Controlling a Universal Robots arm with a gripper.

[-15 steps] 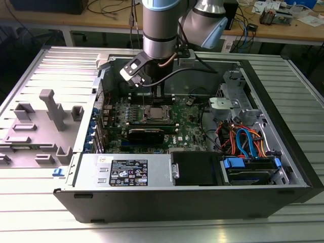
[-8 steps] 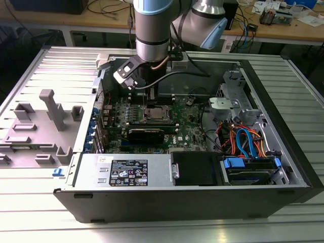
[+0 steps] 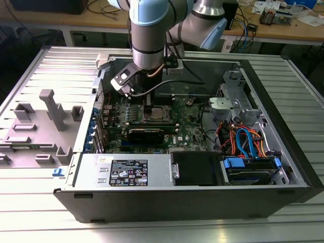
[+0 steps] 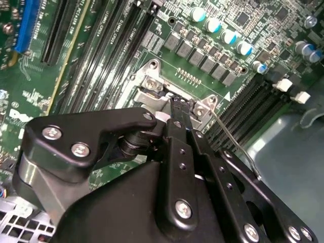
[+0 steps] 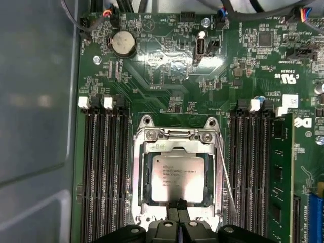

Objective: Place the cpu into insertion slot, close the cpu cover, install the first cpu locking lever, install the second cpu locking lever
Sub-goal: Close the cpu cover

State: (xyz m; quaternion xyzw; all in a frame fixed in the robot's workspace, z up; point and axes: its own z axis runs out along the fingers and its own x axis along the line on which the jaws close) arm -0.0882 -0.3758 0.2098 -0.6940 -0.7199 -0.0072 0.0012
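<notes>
While your arm (image 3: 149,30) hangs over the board (image 5: 167,76), the gripper (image 5: 177,206) has both fingers pressed together, with nothing between them. Its tip seems to touch the near edge of the cover (image 5: 177,146), though the wrist views do not let you be sure of the contact. The cpu (image 5: 178,177) lies flat in the slot (image 5: 137,177), and the cover lies down around it. One thin lever (image 5: 226,174) runs just beside the slot, a little slanted.
</notes>
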